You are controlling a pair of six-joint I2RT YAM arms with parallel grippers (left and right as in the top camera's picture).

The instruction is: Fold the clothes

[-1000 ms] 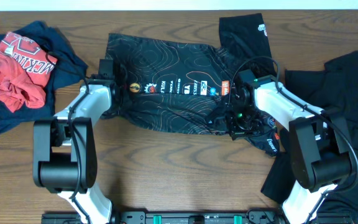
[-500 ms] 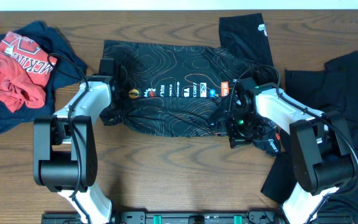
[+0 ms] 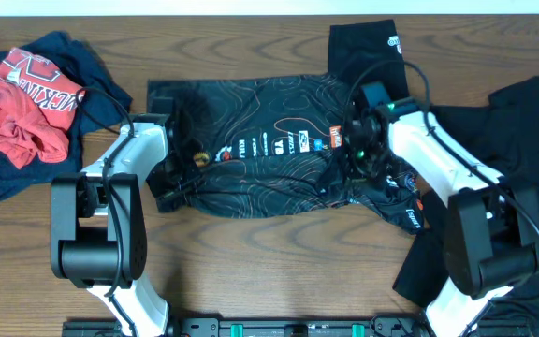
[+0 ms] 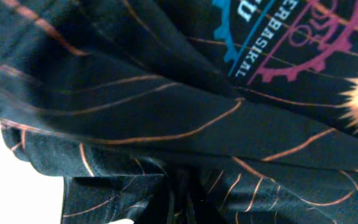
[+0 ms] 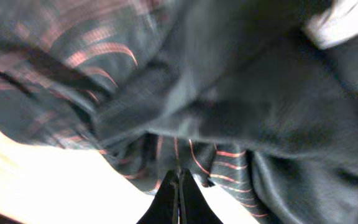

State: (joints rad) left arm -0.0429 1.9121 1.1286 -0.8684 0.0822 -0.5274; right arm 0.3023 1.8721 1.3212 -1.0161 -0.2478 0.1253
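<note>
Right pincer (image 5: pixel 179 179) has moved up, clamped on jersey (image 3: pixel 251 101).

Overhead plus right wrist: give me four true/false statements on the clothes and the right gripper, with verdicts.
1. The red garment lies left of the jersey, on top of a navy garment. True.
2. The jersey is folded into a small neat square. False: it lies spread wide and wrinkled between the two arms.
3. The right gripper has its fingers wide open. False: the right wrist view shows them pressed together at the fabric.
4. A black garment with a white logo lies by the jersey's far right corner. True.
</note>
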